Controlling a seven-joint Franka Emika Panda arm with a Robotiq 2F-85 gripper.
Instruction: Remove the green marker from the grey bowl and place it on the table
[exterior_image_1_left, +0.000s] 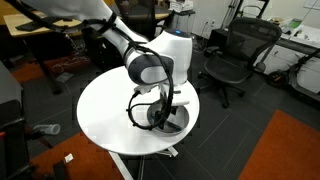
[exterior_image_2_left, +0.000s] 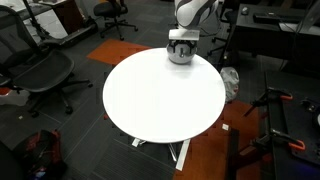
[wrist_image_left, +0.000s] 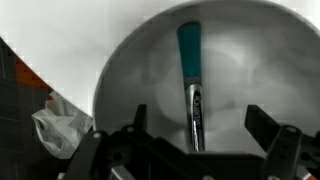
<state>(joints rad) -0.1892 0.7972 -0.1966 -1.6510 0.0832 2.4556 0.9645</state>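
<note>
Teal-green and slim, the pen-like green marker lies inside the shiny round silver grey bowl, in line with the gap between the wide-spread fingers of the claw and reaching ahead of them; bowl stands on the round white surface

The arm is formed of rounded white segments joined by a dark grey ring — a black gripper is fitted at its end, with black cable looped beside it.
</note>
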